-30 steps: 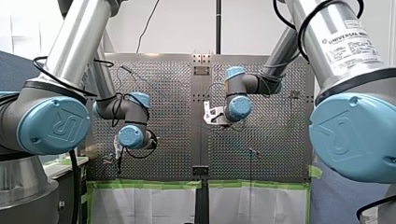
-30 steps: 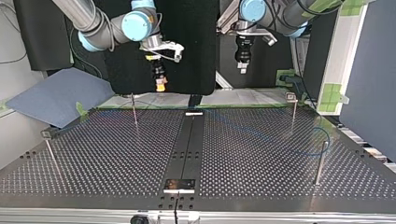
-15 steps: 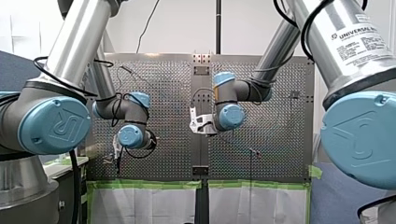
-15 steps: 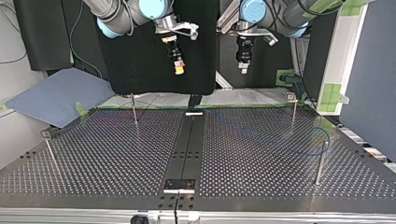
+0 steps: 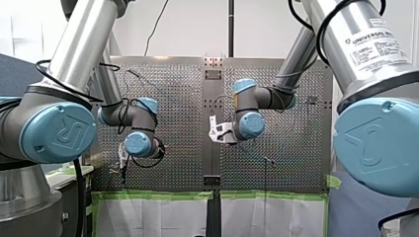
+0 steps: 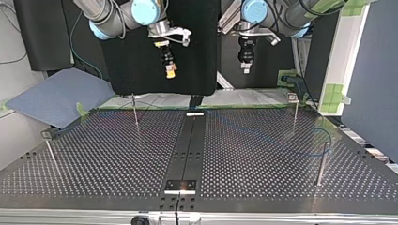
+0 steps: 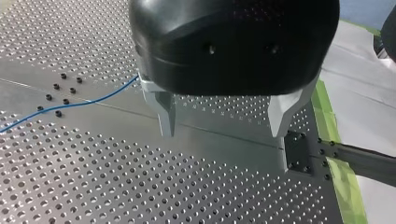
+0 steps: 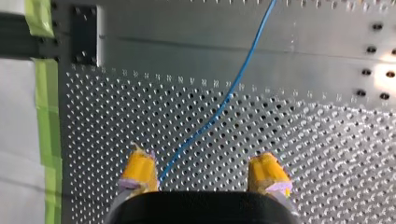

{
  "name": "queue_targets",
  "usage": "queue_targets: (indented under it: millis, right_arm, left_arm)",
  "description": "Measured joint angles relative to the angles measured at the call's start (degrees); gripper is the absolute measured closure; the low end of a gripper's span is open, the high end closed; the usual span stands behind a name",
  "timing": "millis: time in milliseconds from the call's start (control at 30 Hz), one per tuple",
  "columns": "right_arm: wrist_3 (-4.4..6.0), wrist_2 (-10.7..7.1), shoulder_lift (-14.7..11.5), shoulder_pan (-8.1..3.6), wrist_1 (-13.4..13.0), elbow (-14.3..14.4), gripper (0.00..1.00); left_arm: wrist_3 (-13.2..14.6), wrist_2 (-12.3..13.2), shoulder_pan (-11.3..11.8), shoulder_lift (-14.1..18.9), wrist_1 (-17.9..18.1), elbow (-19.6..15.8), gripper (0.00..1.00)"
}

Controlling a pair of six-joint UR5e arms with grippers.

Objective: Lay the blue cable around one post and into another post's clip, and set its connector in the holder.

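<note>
The blue cable [image 6: 307,154] lies loose on the perforated table, curling near the posts at the top view's right. My right gripper [image 6: 170,74], with yellow pads, hangs high over the table's far edge, left of the middle. In the right wrist view it [image 8: 203,175] is open and holds nothing. The cable [image 8: 219,109] runs along the plate far below it, closer to one pad [image 8: 138,169]. My left gripper [image 7: 224,126] is open too, with bare metal fingers well above the plate. The cable [image 7: 70,103] passes off to its side. No connector shows clearly.
Several thin posts stand on the table: two [image 6: 134,111] [image 6: 50,157] at the top view's left and two [image 6: 294,115] [image 6: 321,164] at its right. A black strip [image 6: 190,140] runs down the middle to a small plate [image 6: 180,185]. Green tape [image 8: 44,98] marks the table edge.
My right arm swung toward the middle of the table, then came part of the way back and dropped a little. The left arm and the cable have stayed put.
</note>
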Motion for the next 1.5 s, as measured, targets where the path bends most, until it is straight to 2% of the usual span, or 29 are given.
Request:
queue_targets:
  millis: [200, 633, 1500]
  right_arm:
    - [-0.30, -0.08, 0.06, -0.57, -0.08, 0.01, 0.00]
    - [-0.49, -0.09, 0.09, 0.50, 0.72, 0.16, 0.00]
    - [-0.49, -0.09, 0.08, 0.55, 0.70, 0.18, 0.00]
  left_arm:
    - [-0.16, 0.06, 0.05, 0.00, 0.24, 0.00, 0.00]
    - [-0.26, -0.05, -0.29, 0.02, 0.23, -0.01, 0.00]
    - [-0.26, -0.07, -0.31, 0.03, 0.24, 0.00, 0.00]
